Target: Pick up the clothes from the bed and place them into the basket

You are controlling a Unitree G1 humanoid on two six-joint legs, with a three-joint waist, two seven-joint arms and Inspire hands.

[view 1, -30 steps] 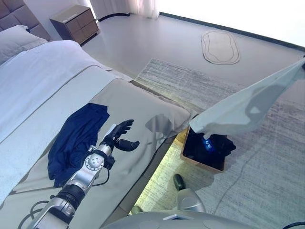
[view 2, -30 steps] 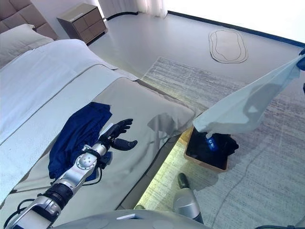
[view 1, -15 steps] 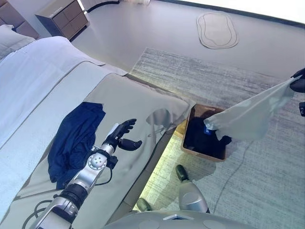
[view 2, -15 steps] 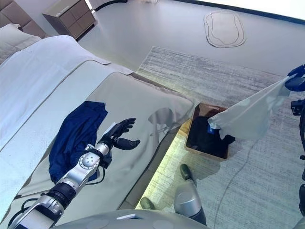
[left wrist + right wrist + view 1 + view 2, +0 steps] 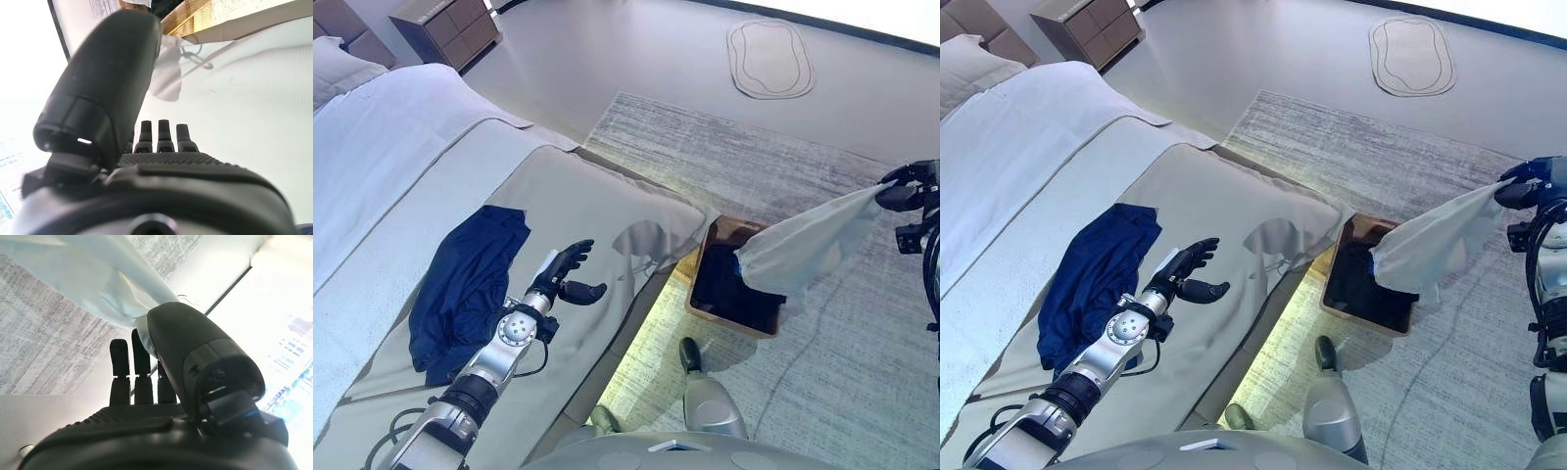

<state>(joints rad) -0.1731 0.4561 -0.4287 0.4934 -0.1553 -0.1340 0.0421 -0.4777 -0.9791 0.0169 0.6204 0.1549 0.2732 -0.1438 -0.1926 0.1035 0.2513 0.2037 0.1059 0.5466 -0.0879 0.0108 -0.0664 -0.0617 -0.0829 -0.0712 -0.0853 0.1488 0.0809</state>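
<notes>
I saw the right hand [image 5: 904,191] at the frame's right edge pinching a pale grey garment [image 5: 800,251], which hung down-left over the basket [image 5: 736,288] at centre right. Left hand [image 5: 564,279], fingers spread and empty, hovered just right of the navy garment [image 5: 462,289] on the bed [image 5: 401,176]

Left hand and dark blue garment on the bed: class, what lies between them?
Nothing but bare beige bedcover. In the left eye view the open left hand hovers just right of the crumpled dark blue garment, with no other object in the gap.
</notes>
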